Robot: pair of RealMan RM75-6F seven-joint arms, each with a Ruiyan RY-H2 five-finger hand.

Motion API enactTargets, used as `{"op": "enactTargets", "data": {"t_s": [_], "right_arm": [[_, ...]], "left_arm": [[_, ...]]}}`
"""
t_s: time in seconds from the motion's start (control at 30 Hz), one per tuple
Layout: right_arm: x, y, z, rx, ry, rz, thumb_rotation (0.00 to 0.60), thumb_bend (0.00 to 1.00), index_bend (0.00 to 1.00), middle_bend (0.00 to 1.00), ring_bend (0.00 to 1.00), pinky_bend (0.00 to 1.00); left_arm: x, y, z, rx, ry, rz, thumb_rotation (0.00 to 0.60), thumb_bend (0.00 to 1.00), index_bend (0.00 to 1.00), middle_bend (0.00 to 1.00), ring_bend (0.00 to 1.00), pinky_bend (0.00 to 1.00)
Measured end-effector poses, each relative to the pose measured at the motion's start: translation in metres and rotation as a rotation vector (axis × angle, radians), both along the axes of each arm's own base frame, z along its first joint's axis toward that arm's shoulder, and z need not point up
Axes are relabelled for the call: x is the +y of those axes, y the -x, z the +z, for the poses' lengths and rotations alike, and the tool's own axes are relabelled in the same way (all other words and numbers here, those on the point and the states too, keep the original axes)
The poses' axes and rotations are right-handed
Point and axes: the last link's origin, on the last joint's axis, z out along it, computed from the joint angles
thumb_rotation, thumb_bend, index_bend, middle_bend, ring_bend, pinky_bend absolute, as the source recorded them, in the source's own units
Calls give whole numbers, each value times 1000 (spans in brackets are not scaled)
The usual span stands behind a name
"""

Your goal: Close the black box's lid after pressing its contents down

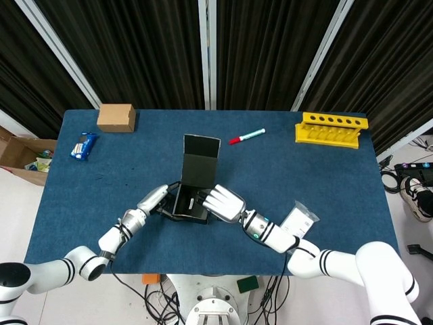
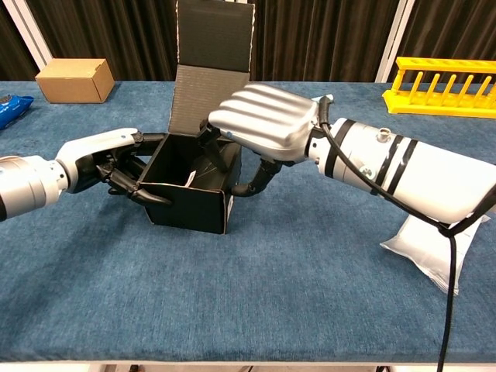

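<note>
Two robot hands flank the open black box point(image 2: 190, 205): left robot hand point(image 2: 116, 159) gripping, right robot hand point(image 2: 260, 128) curled inside.

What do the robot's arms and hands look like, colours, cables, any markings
Both arms are glossy white tubes with black bands at the joints. The right hand has a ribbed silver-white shell over black fingers, and a black cable runs along the right forearm, whose wrist shows a small green light in the head view. The left hand is smaller, white-backed, with black fingers.

Blue table point(image 1: 338, 176), black box point(image 1: 191, 203), cardboard box point(image 1: 116, 117), marker point(image 1: 246, 136), yellow rack point(image 1: 331, 128), perhaps snack packet point(image 1: 83, 145)
</note>
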Motion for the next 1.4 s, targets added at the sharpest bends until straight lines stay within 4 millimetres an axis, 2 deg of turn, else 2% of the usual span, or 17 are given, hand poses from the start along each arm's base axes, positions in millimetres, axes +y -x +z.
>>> {"op": "enactTargets", "data": {"t_s": [0.1,0.67,1.4], "right_arm": [[-2,0,-3,19,12,20,600,287,601,452,857,1000],[-3,-7,-12,32,11,53,600,362,620,464,862,1000],[-4,-8,2,-4,19,53,600,398,583,427,859,1000]], "left_arm": [[0,-1,0,-5,3,-1,600,0,467,447,759,928],[-2,-3,0,-2,8,-18,600,0,467,447,759,928],[-3,-1,0,6,9,-16,600,0,467,447,759,928]]}}
